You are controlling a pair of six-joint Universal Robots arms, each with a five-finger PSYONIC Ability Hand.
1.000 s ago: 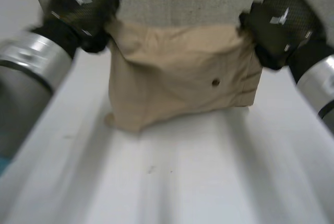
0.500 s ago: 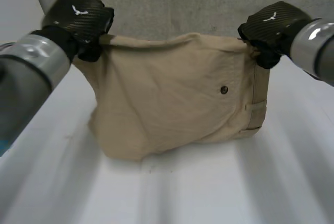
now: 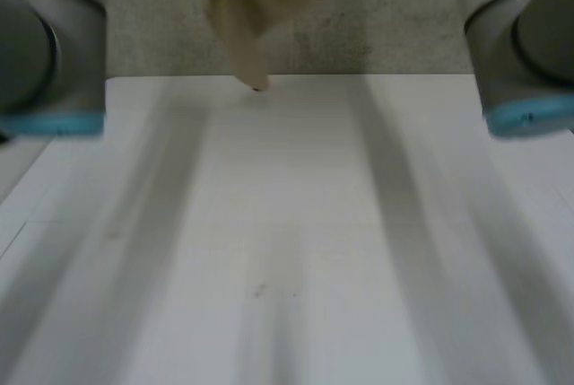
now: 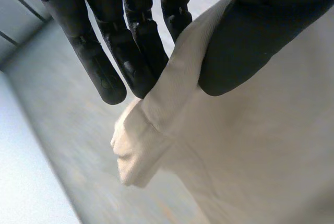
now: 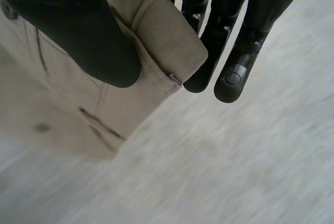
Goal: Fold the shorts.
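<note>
The beige shorts hang high above the far edge of the white table, with only their lowest tip reaching down to it. My left hand pinches one top corner of the shorts between its thumb and straight fingers. My right hand pinches the other top corner, at the waistband of the shorts, the same way. Both grey arms rise at the sides in the head view.
A grey speckled wall lies beyond the table's far edge. The right arm's blue-capped joint hangs over the table's right side.
Both hands have lifted the shorts well up and partly out of the head view. The cloth has left the tabletop and now hangs bunched into a narrow tip.
</note>
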